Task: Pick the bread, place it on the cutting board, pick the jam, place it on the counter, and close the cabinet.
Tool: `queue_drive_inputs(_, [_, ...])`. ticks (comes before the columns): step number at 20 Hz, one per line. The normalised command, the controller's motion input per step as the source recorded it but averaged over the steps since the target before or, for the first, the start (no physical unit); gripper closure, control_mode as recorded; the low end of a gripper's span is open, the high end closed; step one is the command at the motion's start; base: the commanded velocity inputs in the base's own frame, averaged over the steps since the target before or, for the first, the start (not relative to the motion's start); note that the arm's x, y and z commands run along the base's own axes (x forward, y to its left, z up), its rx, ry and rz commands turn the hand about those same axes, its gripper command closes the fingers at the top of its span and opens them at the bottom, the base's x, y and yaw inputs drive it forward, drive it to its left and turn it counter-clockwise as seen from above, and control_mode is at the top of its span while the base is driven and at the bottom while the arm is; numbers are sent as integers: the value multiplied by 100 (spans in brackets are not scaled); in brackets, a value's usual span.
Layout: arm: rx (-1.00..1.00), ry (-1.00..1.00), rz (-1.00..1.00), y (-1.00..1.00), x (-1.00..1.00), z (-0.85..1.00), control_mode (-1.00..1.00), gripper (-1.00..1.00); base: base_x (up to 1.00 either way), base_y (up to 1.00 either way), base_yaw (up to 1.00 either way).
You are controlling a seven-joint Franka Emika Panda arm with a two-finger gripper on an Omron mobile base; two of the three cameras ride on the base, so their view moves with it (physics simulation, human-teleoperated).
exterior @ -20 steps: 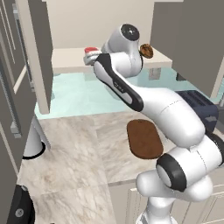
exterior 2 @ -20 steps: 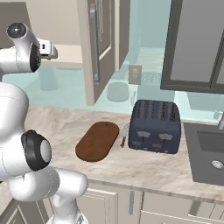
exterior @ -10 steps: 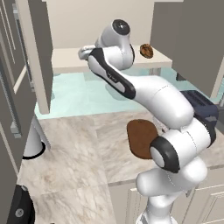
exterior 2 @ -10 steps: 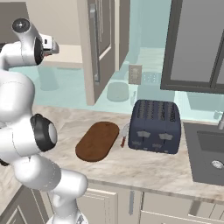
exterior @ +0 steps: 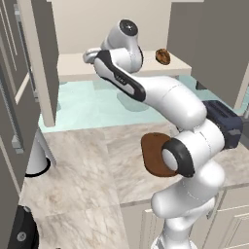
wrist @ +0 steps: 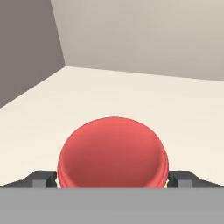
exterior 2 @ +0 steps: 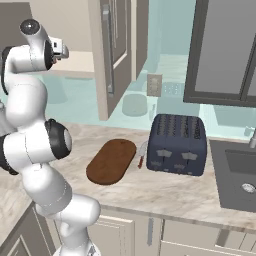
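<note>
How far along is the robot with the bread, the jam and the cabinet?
Nothing looks finished. The bread sits on the cabinet shelf and the cutting board is bare. In hand: the gripper is inside the cabinet, fingers either side of the jam; contact is unclear. Left: bread to board, jam to counter, close the door.
</note>
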Motion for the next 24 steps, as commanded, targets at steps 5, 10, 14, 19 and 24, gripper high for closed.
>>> queue_drive_inputs(5, [0, 1, 3, 19, 24, -5, -100, -100, 0, 0, 0])
queue_drive_inputs(10, [0, 1, 3, 12, 2, -3, -100, 100, 0, 0, 0])
queue_drive_inputs(14, [0, -3, 2, -11, -30, -3, -100, 100, 0, 0, 0])
queue_drive_inputs(19, [0, -11, 0, -32, -86, -13, -100, 100, 0, 0, 0])
queue_drive_inputs(24, [3, -12, 0, -31, -98, -20, -100, 100, 0, 0, 0])
